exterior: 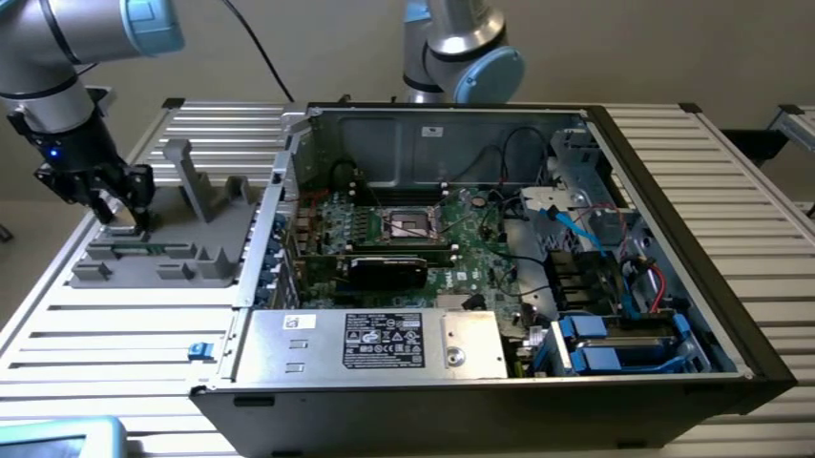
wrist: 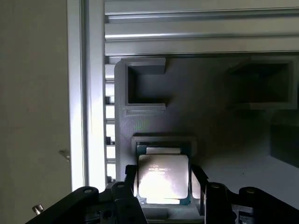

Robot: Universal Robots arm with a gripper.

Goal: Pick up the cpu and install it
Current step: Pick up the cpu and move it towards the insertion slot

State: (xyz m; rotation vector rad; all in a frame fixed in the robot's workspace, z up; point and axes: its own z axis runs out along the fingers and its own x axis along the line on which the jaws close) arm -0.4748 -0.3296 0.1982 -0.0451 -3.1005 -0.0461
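Observation:
The cpu [wrist: 163, 179], a small square chip with a silvery top plate and a thin green rim, lies in a recess of the grey holder [wrist: 224, 140]. My gripper [wrist: 163, 189] is lowered over it, with one black finger [wrist: 130, 181] against one side edge and the other finger [wrist: 198, 181] against the opposite edge. In the exterior view my gripper [exterior: 117, 212] stands at the left end of the grey holder [exterior: 166, 253], far left of the open computer case. The silver socket frame [exterior: 410, 224] sits on the green motherboard inside the case.
The open computer case [exterior: 662, 191] fills the exterior view's middle and right, with a silver box with a black label [exterior: 369, 342] at its front. A second arm [exterior: 465, 52] stands behind the case. Upright grey posts [exterior: 191, 176] rise from the holder. All rests on a slatted metal table [exterior: 114, 334].

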